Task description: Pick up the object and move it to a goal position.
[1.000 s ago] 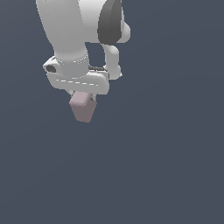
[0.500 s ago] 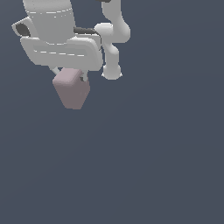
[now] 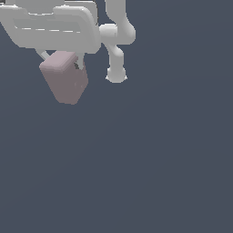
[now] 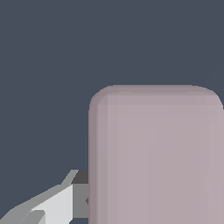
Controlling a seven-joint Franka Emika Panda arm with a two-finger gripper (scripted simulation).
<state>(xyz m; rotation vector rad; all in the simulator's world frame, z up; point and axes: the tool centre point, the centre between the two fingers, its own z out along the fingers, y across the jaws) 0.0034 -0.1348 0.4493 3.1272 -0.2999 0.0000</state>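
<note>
The mauve-pink block (image 3: 64,79) hangs tilted under my white gripper (image 3: 61,61) near the top of the exterior view's left side. The gripper is shut on the block, with the fingers pressing its sides and mostly hidden behind it. In the wrist view the block (image 4: 155,155) fills much of the picture, and one grey-white finger (image 4: 65,199) presses against its side. The block is held well above the dark floor.
The arm's white links and base (image 3: 116,73) stand behind the gripper in the exterior view. A plain dark grey-blue floor (image 3: 150,164) fills everything else.
The gripper with the block has moved up and toward the exterior view's left, closer to the camera, so both look larger now.
</note>
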